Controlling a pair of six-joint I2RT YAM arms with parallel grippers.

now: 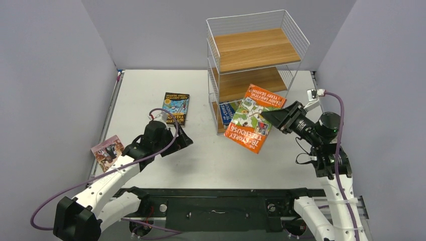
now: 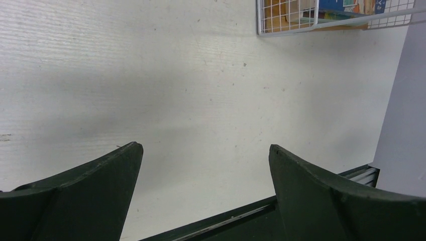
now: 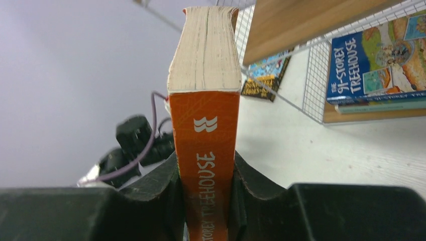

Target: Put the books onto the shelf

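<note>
1. Right fingers [image 1: 275,116], seen from above, pinch the orange book [image 1: 253,119] and hold it tilted in the air before the lower tiers of the shelf [image 1: 256,50], which stands at the far right of the tabletop [image 1: 211,160]. The right arm reaches in from the right edge. The left arm is bent low, and its left fingers [image 1: 182,138] are near the dark book [image 1: 176,108], which lies flat. A pink book [image 1: 107,153] sits at the left edge. A blue book [image 1: 227,111] lies in the bottom tier, mostly hidden.
2. Left wrist: the left fingers [image 2: 95,196] are spread wide over the bare tabletop [image 2: 201,90]. The shelf [image 2: 281,20] is cut off at the top.
3. Right wrist: the right fingers [image 3: 155,191] clamp both covers of the orange book [image 3: 203,165], its spine toward the camera. The blue book [image 3: 377,60] rests on another thin book whose cover I cannot make out.
</note>
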